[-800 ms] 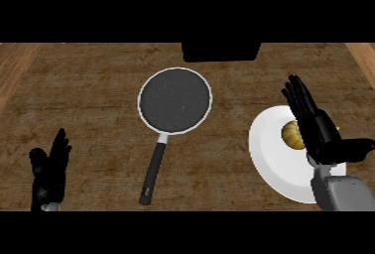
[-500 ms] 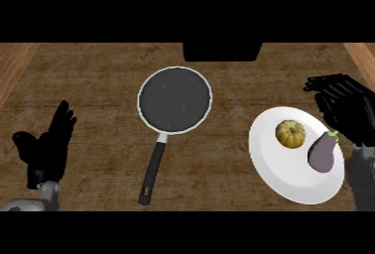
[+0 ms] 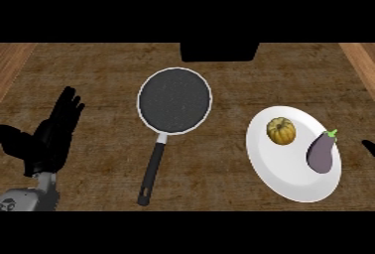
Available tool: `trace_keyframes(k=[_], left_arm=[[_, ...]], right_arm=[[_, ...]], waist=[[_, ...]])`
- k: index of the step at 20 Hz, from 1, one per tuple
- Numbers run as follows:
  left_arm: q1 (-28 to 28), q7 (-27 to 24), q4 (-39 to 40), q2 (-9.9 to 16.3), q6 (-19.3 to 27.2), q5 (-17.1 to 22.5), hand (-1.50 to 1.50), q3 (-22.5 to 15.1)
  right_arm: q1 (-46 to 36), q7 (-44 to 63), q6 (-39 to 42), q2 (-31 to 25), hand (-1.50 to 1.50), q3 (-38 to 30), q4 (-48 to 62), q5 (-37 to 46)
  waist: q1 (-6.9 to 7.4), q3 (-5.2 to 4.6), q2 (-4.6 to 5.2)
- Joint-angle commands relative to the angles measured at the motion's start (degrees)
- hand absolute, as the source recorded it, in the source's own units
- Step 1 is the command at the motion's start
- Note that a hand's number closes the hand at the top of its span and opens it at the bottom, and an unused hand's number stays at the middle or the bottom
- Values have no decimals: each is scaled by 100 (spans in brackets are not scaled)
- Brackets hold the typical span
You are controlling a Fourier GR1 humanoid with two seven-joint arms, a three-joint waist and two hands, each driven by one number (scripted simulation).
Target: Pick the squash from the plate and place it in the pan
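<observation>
Brown wood grain runs across the bench [image 3: 95, 69] from edge to edge, with a dark block [image 3: 219, 51] sitting at the far side, too shadowed for me to say what it is.

From the head view, looking steeply down: the pan [image 3: 175, 101] lies near the middle, dark and bare inside, its black handle [image 3: 152, 171] pointing back toward the robot. Well apart from it, off to the right, is the white plate [image 3: 282, 176]. The squash [image 3: 281, 131], small, yellow and ribbed, sits on the plate's upper left part, on the side nearer the pan. A little apart from it, toward the plate's right rim, lies a purple eggplant [image 3: 322, 153]; the two do not touch.

The left hand [image 3: 50, 135] shows at the left edge, open, fingers straight and pointing up, holding nothing; it is moving up and away from me. Of the right hand [image 3: 368, 148] only a dark sliver shows at the right edge, level with the eggplant, and I cannot tell how it is set.

The pick has not been made, I'd say. The risk I see is the eggplant: it lies between that right edge and the squash, so a hand coming in from there could knock it, or close on the wrong vegetable. A round squash might also roll off the shallow plate if nudged.
</observation>
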Motion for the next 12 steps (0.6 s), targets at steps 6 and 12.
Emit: trace_keyframes(k=[6,12], left_arm=[[-54,242,-311,-88,-140,-75,0,-18],[-434,-6,276,-291,-128,-198,0,-35]], right_arm=[[-147,46,678,-1038,-150,3,-50,664],[-906,970,1263,-1651,-150,848,-199,1268]], waist=[[142,-2,1],[190,-10,35]])
